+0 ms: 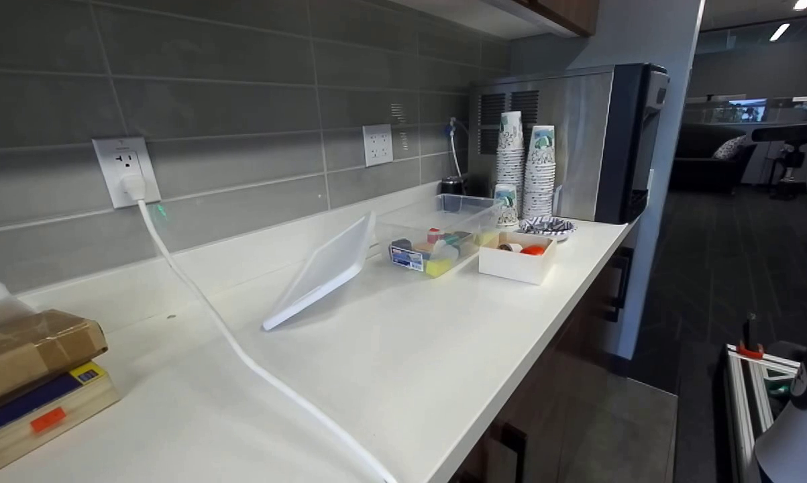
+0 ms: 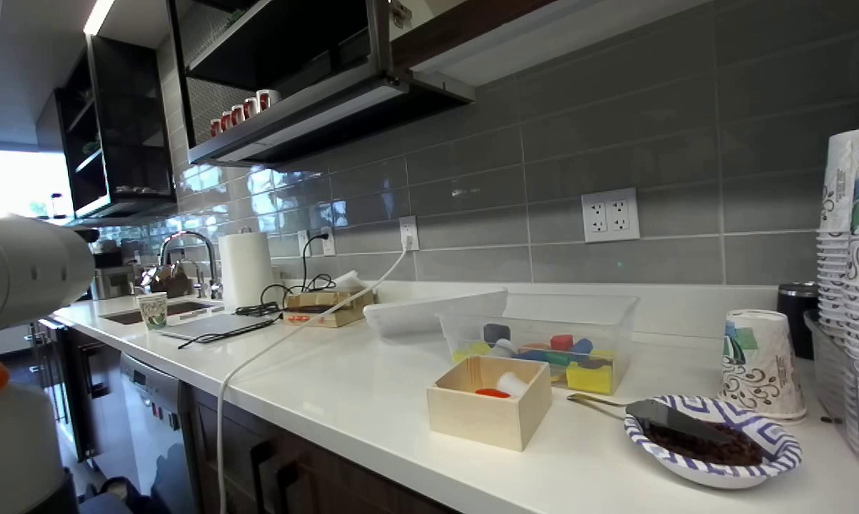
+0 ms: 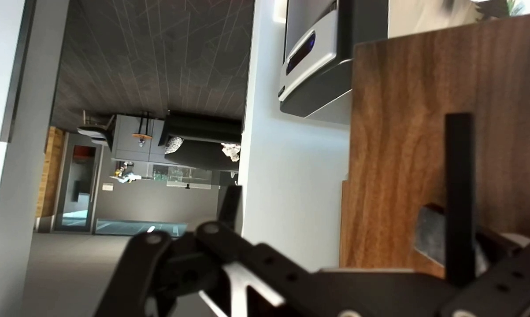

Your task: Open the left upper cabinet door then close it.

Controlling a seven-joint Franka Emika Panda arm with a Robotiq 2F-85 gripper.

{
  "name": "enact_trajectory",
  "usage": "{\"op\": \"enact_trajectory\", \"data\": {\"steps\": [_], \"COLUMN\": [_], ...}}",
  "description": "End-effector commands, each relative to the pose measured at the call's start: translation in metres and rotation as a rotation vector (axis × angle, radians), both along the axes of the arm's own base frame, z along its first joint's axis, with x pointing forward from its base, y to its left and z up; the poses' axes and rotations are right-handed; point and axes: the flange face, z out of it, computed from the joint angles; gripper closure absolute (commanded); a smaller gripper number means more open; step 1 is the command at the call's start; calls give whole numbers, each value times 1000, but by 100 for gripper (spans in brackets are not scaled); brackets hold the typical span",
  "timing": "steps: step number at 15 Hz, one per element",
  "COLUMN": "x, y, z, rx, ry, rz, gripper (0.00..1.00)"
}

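Seen upside down in my wrist view, the brown door (image 3: pixel 401 132) covers much of the right, a black bar (image 3: pixel 460 163) upright in front. My gripper (image 3: pixel 361 207) has its fingers (image 3: pixel 231 207) apart; whether they touch the door, I can't tell. In both exterior views, the cabinet (image 1: pixel 573 15) shows its lower edge above the counter (image 1: pixel 403 349).
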Motion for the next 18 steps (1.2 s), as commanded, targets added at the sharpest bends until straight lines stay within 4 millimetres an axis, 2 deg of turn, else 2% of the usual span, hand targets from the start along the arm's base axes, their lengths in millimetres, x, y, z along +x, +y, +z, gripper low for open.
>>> {"op": "enact_trajectory", "data": {"steps": [1, 12, 18], "x": [-6, 4, 7], "y": [8, 15, 9], "z": [-10, -7, -5], "rx": [-8, -29, -28], "ry": [43, 70, 78], "rz": [-16, -28, -55], "gripper": [0, 0, 0]}}
